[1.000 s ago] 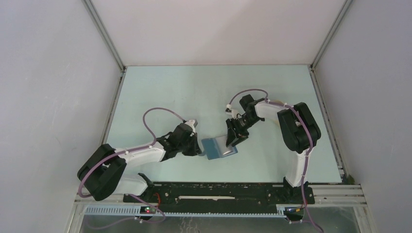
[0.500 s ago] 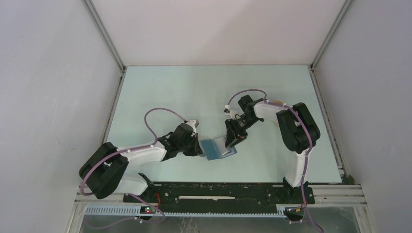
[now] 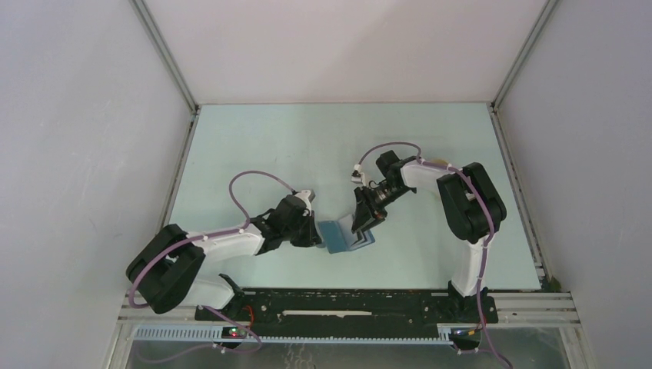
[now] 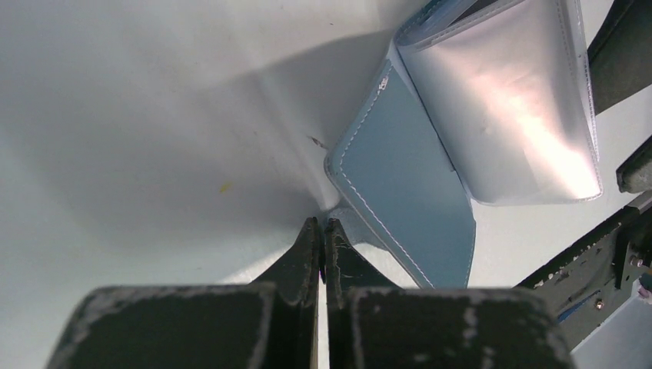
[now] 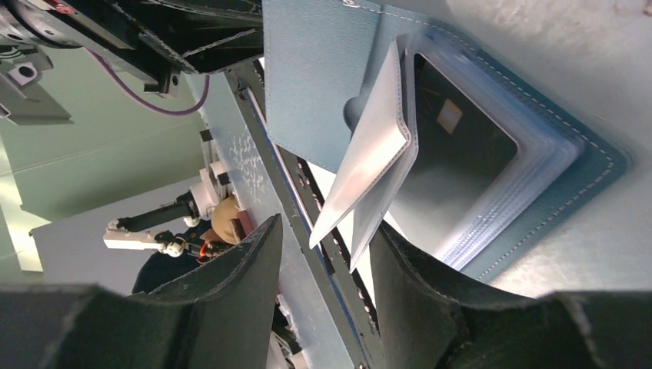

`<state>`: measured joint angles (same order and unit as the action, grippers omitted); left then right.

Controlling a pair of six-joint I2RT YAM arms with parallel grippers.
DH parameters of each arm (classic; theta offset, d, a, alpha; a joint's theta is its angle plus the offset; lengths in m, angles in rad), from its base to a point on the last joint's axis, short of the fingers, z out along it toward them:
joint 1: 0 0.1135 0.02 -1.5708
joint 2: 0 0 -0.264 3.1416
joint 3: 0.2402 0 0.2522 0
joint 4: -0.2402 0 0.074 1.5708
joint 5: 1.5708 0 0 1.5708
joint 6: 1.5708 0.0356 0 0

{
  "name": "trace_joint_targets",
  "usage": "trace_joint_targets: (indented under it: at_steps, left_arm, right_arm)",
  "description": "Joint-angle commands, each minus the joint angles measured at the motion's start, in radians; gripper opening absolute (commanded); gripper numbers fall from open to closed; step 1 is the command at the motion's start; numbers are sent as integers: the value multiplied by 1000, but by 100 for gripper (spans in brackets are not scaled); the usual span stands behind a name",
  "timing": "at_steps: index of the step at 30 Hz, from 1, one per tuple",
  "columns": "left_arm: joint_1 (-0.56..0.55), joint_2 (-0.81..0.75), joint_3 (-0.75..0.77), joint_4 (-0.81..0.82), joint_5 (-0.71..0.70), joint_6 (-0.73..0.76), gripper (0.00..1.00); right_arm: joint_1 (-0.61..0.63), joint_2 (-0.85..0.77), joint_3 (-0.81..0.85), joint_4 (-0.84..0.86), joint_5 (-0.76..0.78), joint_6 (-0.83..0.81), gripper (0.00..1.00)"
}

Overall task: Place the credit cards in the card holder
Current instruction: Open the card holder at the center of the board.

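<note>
- Pale green table (image 3: 269, 146) inside white walls; both arms meet just below the centre of the top view.
- Card holder (image 3: 335, 235) lies open on the table between the two grippers, blue cover spread flat.
- Left gripper (image 4: 323, 225) is fully closed, its tips at the card holder's near corner; whether it pinches any of it cannot be told.
- Right gripper (image 5: 327, 227) stands partly open, its fingers either side of a lifted grey-white flap (image 5: 377, 146), not clamped.
- Dark credit card (image 5: 461, 154) with a small pale square shows through a clear pocket.
</note>
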<state>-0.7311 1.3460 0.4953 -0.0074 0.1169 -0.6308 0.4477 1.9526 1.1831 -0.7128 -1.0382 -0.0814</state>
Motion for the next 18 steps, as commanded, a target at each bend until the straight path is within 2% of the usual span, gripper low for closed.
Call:
trace_joint_targets:
  at_steps: [1,6,9,13,18]
  left_arm:
    - [-7,-3,22,48,14,-15,0]
    - [-6,-37,11,42,3,-20,2]
    - [-6,-83,-7,24,-15,-33,18]
    - [-7,-153,-37,-15,-31,-50,32]
    - [-7,-280,-83,-94,-57,-76,33]
  right_arm:
    - [31,-4,21,22,-58,10,54]
    - [115,-10,49,34,-36,21,56]
    - [149,2,69,38,-33,30,56]
    - [171,20,84,47,-27,43,56]
    - [174,44,100,58,-14,58,56]
